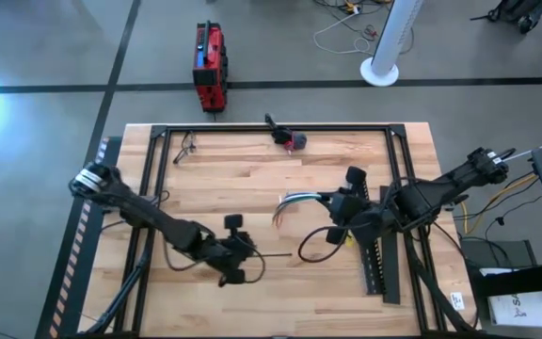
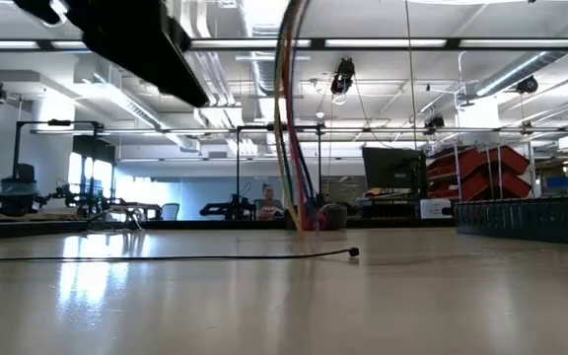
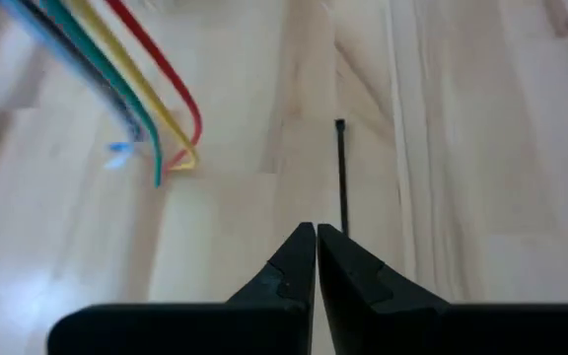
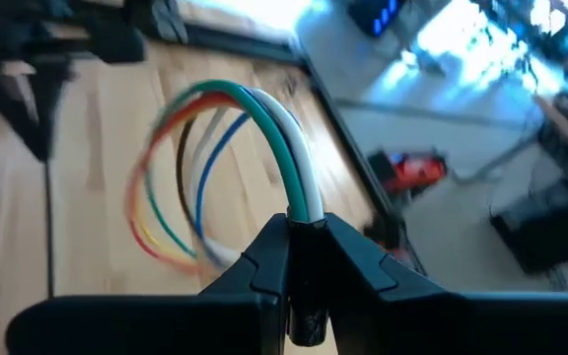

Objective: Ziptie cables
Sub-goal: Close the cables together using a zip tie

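Right pincer (image 4: 307,258): clamping the cables (image 4: 264,128) near one end, holding the bundle raised so it is arching out over the middle of the table (image 1: 252,179), loose ends drooping toward the wood.

Left pincer (image 3: 316,258): fully closed, gripping the near end of the thin black zip tie (image 3: 341,173), which is lying flat on the table just short of the cables' hanging tips.

Handling note: the tie probably wants threading under the bundle next; keeping the cables steady and gathered, and the tie's head clear of the wood, should be helping.
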You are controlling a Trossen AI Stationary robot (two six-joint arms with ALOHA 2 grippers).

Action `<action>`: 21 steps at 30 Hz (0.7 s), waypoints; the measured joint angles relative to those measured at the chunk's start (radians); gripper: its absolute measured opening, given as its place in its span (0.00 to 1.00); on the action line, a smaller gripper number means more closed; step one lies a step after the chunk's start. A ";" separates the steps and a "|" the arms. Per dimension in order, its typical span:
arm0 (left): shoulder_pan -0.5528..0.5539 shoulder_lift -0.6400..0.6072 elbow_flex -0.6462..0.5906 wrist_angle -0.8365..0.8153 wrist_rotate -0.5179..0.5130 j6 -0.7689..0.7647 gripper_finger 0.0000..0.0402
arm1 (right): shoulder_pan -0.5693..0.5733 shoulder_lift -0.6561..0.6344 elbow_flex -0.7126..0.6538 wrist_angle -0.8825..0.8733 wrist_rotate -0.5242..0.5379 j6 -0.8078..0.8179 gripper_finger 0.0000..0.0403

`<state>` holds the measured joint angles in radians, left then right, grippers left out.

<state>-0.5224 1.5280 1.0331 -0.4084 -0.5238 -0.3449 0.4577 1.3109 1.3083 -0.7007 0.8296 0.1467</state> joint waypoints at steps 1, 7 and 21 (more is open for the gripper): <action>-0.014 -0.031 -0.010 -0.016 -0.023 -0.005 0.00 | 0.000 0.000 0.003 0.034 -0.007 -0.035 0.07; -0.084 -0.225 -0.079 -0.067 -0.197 -0.044 0.00 | 0.000 0.000 0.012 0.280 -0.206 -0.208 0.07; -0.080 -0.323 -0.386 0.551 -0.294 0.139 0.00 | 0.001 0.142 0.037 0.578 -0.551 -0.247 0.07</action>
<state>-0.6029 1.2052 0.6474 0.1431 -0.8182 -0.2063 0.4583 1.4525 1.3451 -0.1224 0.2787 -0.1003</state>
